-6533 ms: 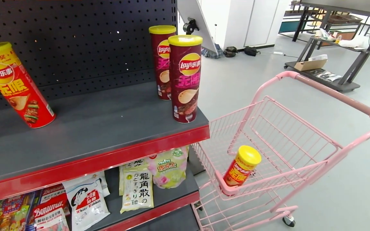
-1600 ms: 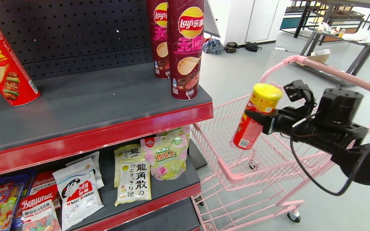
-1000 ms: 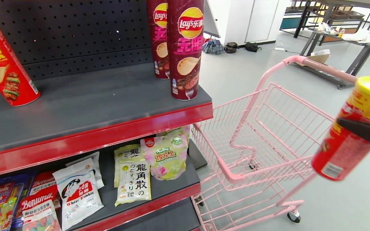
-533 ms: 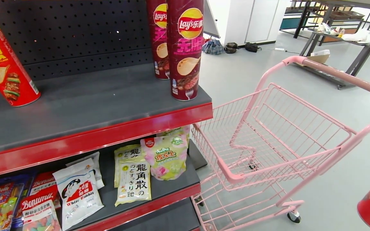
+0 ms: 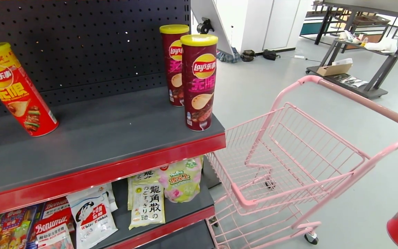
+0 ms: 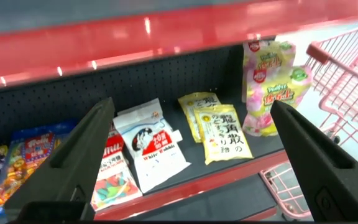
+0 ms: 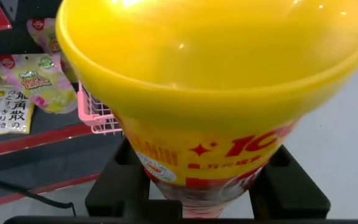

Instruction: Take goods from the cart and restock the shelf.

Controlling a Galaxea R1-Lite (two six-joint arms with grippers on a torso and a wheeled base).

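Red chip can [image 7: 185, 74], yellow-lidded: clamped between the jaws of the right gripper [image 7: 207, 190]. Its base is seen at the lower right corner of the head view, apart from the pink cart [image 5: 309, 152] at right of centre. Shelf [image 5: 98, 138], left half: one shelved red can [image 5: 16, 90] at far left, two maroon cans [image 5: 199, 83] at the shelf's right end. Snack bags [image 5: 147, 204] are laid on the tier below. Left gripper [image 6: 191, 155]: jaws set wide apart, faced toward that lower tier.

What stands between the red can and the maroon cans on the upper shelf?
Nothing: head view shows bare shelf between red can and maroon cans.
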